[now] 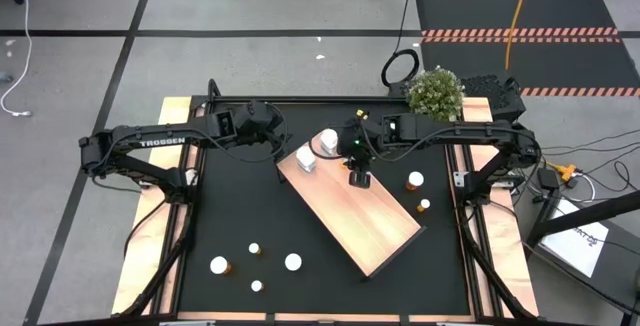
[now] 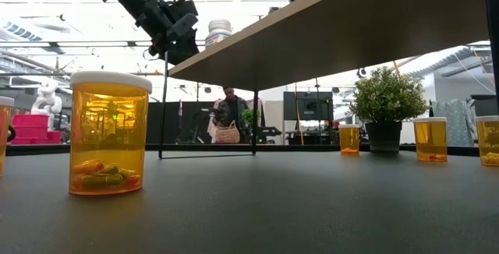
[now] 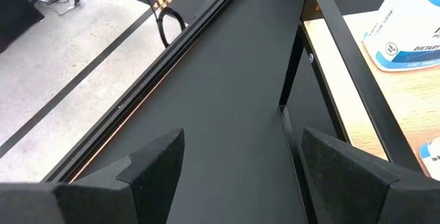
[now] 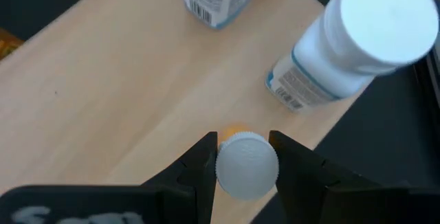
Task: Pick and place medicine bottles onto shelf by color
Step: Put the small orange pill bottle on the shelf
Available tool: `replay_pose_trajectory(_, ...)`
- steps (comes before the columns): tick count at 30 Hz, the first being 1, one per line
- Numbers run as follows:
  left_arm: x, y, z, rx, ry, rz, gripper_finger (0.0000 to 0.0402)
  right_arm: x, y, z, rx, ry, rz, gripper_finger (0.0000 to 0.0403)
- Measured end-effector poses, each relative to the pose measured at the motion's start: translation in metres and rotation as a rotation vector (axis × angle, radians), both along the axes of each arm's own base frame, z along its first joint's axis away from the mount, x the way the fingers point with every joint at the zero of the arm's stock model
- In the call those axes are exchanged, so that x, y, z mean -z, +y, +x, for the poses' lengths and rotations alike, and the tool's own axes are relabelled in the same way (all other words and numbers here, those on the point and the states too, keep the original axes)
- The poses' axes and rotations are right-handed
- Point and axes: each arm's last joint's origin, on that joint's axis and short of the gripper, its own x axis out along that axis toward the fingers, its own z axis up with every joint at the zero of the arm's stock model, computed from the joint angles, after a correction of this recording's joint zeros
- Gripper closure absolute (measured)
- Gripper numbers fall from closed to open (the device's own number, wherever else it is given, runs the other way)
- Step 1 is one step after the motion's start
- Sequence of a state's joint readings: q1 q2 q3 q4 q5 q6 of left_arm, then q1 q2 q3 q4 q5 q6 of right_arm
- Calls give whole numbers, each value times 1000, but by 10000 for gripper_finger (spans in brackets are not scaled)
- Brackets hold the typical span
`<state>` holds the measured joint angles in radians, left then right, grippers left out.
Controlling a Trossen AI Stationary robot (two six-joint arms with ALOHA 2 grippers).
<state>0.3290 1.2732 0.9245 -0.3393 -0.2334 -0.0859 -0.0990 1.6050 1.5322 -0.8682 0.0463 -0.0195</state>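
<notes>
- High view, straight down: a pale wooden shelf (image 1: 355, 216) lies at a slant across the middle of a black table mat (image 1: 230, 206). Two white bottles (image 1: 317, 149) stand at the shelf's far-left end. The right gripper (image 1: 358, 178) hangs over the shelf just beside them. The left gripper (image 1: 268, 138) waits near the shelf's far-left corner, above bare mat. Four white-capped bottles sit on the mat near the front left (image 1: 254, 263), well apart from the shelf. Two more (image 1: 418, 192) sit on the mat to the shelf's right. A small potted plant (image 1: 435, 92) stands at the table's far edge.
- Low view, level with the table: an amber bottle with a white cap (image 2: 107, 132) stands close on the left, pills visible inside. Three amber bottles (image 2: 430, 139) stand farther off on the right. The shelf's underside (image 2: 343, 20) fills the upper right. A person stands in the room behind.
- Left wrist view: the left gripper's fingers (image 3: 152, 163) are spread apart with nothing between them, above the mat beside the shelf's dark edge.
- Right wrist view: the right gripper (image 4: 246, 162) is clamped on the round white cap of an orange bottle (image 4: 247, 164), over the shelf, near the two white bottles.
</notes>
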Motion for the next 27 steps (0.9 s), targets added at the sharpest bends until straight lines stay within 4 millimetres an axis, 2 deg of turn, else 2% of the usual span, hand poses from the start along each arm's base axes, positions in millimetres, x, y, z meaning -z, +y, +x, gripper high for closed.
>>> replay_pose_trajectory(14,0,-1,0,4,0,0,105,-1,0,3,-16,-22,-13,282)
replay_pose_trajectory(27,0,-1,0,3,0,0,105,-1,-1,3,-10,-30,-22,213)
